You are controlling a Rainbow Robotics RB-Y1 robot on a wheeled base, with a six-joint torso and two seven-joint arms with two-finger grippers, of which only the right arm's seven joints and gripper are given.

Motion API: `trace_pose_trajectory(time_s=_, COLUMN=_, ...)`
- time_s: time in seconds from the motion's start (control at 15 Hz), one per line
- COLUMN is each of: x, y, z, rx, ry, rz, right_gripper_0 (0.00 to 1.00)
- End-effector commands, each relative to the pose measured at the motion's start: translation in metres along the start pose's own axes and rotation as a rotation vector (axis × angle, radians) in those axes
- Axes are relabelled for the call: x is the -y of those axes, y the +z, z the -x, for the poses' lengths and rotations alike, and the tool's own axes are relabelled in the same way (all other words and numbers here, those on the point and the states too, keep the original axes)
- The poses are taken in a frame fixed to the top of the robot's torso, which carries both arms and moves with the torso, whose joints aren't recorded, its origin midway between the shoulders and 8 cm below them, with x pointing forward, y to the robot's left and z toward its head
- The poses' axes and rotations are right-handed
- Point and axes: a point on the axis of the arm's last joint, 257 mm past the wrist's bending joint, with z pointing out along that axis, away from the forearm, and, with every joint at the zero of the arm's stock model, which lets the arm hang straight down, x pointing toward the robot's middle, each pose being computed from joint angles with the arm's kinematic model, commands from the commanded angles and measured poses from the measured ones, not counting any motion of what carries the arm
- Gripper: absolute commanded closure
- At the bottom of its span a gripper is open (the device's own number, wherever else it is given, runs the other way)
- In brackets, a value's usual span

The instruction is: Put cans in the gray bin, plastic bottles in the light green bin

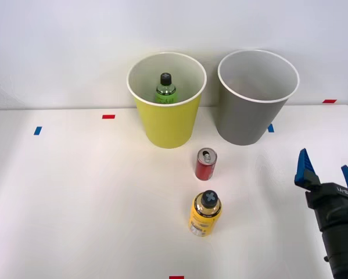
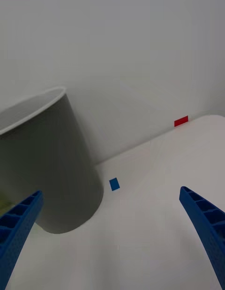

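Note:
A short red can [image 1: 205,164] stands upright on the white table, in front of the gap between the two bins. Nearer the table's front stands a yellow-orange bottle [image 1: 205,213] with a dark cap. A bright green bottle [image 1: 165,89] stands inside the light green bin [image 1: 167,122] at the back. To its right is the gray bin [image 1: 252,116], also seen in the wrist view [image 2: 51,168]. My right gripper [image 1: 326,173] hovers at the right side of the table, open and holding nothing, well right of the can. Its blue fingers [image 2: 206,224] are spread wide apart.
Small red tape marks [image 1: 108,116] and blue tape marks [image 1: 38,131] dot the table [image 1: 75,203]. Another blue mark [image 2: 114,183] lies beside the gray bin's base, and a red one [image 2: 181,121] sits at the far right edge. A plain white wall stands behind.

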Motion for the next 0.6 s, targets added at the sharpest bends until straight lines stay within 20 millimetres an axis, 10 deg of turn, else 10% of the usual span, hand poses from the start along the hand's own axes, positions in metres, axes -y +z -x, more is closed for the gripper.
trace_pose_trajectory(time_s=0.07, x=0.020, y=-0.019, z=-0.010, rx=-0.018, ry=-0.053, rz=-0.054, right_gripper_0=0.00)
trace_pose_trajectory(time_s=0.6, x=0.055, y=-0.038, z=-0.032, rx=0.047, ry=-0.387, rz=-0.190, right_gripper_0=0.00)
